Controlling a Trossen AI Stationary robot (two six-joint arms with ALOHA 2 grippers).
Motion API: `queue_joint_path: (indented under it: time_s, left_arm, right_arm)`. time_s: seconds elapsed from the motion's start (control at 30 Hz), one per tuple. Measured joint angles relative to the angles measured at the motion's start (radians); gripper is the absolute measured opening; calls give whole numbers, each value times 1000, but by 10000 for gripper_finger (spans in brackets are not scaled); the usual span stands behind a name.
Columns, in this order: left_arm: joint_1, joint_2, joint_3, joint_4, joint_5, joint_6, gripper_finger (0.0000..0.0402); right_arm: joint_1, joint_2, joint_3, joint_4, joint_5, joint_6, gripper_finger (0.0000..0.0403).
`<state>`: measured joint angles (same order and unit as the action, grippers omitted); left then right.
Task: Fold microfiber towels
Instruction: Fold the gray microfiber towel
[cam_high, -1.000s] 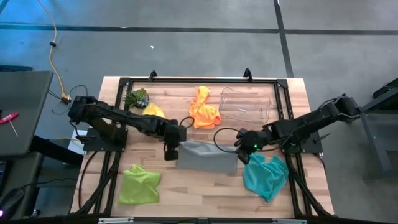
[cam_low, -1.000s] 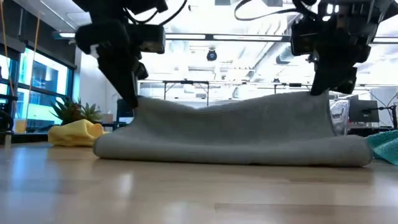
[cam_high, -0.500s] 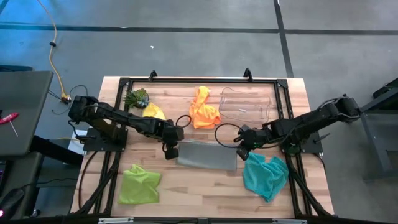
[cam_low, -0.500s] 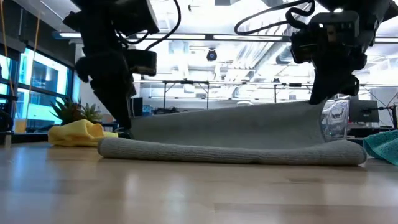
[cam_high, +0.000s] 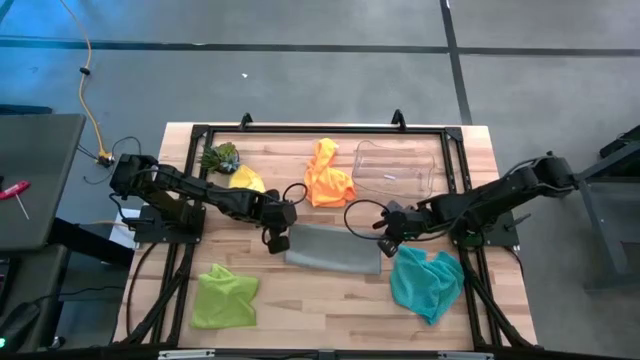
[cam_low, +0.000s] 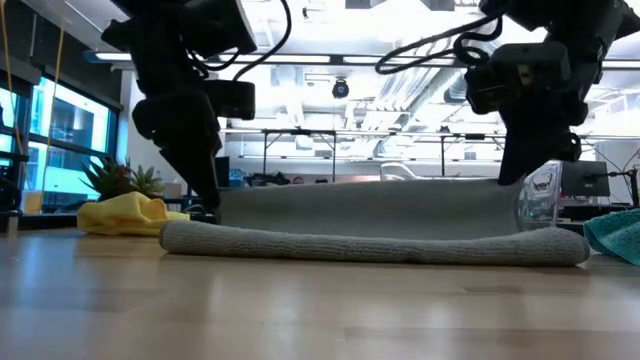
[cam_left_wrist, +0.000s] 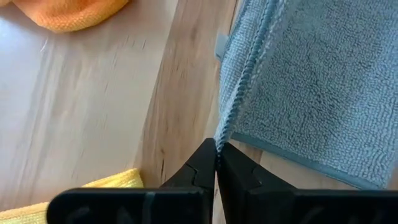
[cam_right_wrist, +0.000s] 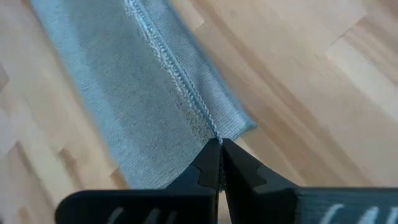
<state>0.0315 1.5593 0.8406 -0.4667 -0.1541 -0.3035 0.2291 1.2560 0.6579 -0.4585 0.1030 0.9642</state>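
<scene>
wide grey concrete floor (cam_high: 300, 80) all around, dark seams running across it, and behind the table an open hall with bright ceiling lights (cam_low: 340, 70) and tall windows (cam_low: 60, 130). the wooden table (cam_high: 300, 300) has a black frame (cam_high: 320, 130) standing on it, pale planks, bare along its near edge. on it the grey towel (cam_high: 330, 250) lies centre, its near fold flat on the wood and its far edge lifted between the two arms. left gripper (cam_left_wrist: 216, 149) has its fingers pressed together, pinching the towel's hem at one corner; right gripper (cam_right_wrist: 219, 146) does the same at the other corner, pinched tight on the stitched edge. teal towel (cam_high: 428, 282) crumpled just beside the grey one, toward the right arm. lime green towel (cam_high: 224, 296) bunched at the near left. orange towel (cam_high: 328, 175) heaped at the far middle, clear plastic bin (cam_high: 395, 168) next to it. yellow towel (cam_high: 246, 179) at the far left, touching the small spiky plant (cam_high: 220, 157).
</scene>
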Motion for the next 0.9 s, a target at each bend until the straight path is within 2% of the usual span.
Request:
queue_joint_path:
  time_s: [0.17,0.27,0.37,0.47,0.6,0.73,0.8,0.9]
  left_arm:
    - [0,0,0,-1,-67,0,28]
    - [1,0,0,-1,-71,10,50]
    - [1,0,0,-3,-71,35,76]
    - [2,-1,0,-19,-75,44,104]
    - [15,-35,0,-65,-78,63,134]
    - [29,-111,0,-133,-83,72,152]
    - [35,-167,0,-161,-98,65,156]
    - [35,-257,0,-152,-104,33,158]
  right_arm:
    - [0,2,0,4,20,14,0]
    - [0,2,0,3,20,30,2]
    - [0,2,0,3,20,28,20]
    - [0,-1,0,-4,21,26,63]
    - [-8,-10,0,-47,20,29,141]
    - [-40,-60,0,-134,22,0,215]
    - [-60,-104,0,-178,23,10,240]
    - [-75,-178,0,-209,28,26,256]
